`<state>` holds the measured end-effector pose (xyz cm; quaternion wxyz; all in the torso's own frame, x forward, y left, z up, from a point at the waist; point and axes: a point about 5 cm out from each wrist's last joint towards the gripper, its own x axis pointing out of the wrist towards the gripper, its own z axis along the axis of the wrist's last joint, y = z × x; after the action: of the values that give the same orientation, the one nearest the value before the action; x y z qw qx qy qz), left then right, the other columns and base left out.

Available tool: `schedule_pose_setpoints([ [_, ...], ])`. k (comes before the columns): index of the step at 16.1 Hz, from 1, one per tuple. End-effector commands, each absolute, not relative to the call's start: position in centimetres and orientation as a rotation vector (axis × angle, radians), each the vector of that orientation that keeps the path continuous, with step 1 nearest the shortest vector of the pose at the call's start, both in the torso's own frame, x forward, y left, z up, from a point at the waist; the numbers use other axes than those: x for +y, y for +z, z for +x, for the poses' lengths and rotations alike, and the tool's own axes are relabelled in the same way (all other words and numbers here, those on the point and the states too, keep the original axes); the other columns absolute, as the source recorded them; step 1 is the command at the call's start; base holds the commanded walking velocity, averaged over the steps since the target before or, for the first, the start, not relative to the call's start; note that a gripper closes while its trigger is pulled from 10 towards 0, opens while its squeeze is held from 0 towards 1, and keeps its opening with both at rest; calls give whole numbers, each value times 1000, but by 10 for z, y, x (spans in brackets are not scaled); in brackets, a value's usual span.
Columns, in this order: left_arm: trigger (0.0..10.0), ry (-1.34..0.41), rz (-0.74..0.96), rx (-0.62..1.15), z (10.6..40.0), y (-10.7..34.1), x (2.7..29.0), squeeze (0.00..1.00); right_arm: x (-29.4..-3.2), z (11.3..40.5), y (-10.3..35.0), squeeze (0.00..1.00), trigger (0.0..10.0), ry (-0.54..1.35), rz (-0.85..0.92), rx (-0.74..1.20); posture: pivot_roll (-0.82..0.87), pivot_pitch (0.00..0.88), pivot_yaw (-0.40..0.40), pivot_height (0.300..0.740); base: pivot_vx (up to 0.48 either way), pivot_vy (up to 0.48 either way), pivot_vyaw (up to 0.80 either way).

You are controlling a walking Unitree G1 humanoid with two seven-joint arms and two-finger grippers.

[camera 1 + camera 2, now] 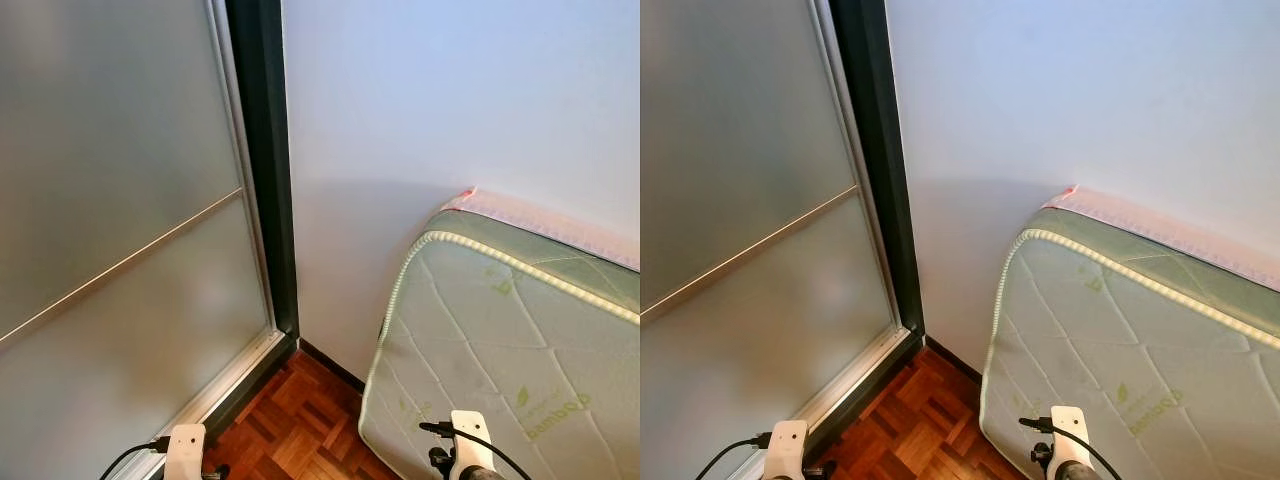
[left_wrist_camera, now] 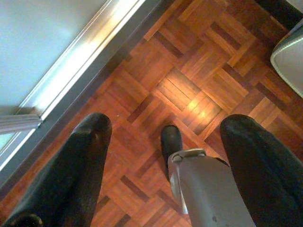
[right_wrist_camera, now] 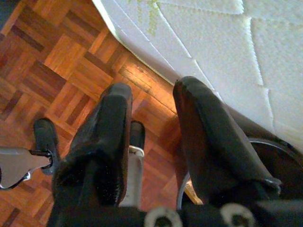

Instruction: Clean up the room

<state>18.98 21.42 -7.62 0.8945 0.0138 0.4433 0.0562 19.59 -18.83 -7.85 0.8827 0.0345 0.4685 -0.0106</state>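
Facing a room corner. Frosted sliding door (image 1: 110,230) on my left with a dark frame (image 1: 265,170), white wall (image 1: 450,100) straight ahead. Mattress (image 1: 500,350) stands on edge on my right, leaning against the wall, green piping along its rim, "bamboo" printed on the cover, a pink edge (image 1: 545,222) showing behind its top. Parquet floor (image 1: 300,425) runs between the door track (image 1: 225,385) and the mattress.

Both my arms hang low, wrists just visible at the bottom of the head view, each with a black cable.

Left gripper (image 2: 163,142): fingers spread wide, nothing between them, pointing down at bare parquet beside the door track. One of my feet (image 2: 171,142) shows below it.

Right gripper (image 3: 151,118): fingers parted with a narrow gap, holding nothing, pointing down at the floor right by the mattress's bottom edge.

No loose items to tidy that I can see on this patch of floor.
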Motion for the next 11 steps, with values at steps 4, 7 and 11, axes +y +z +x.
schedule_pose_setpoints([
  [4,10000,117,17,944,184,-80,213,0,-189,197,-78,0,10000,-36,89,968,36,0,-28,740,0,0,0],
  [7,10000,115,6,942,184,-80,213,0,-189,197,-78,0,10000,-34,84,978,36,0,-27,740,0,0,0],
  [11,10000,116,-1,941,183,-80,213,0,-189,196,-79,0,10000,-11,59,996,38,0,-27,740,0,0,-708],
])
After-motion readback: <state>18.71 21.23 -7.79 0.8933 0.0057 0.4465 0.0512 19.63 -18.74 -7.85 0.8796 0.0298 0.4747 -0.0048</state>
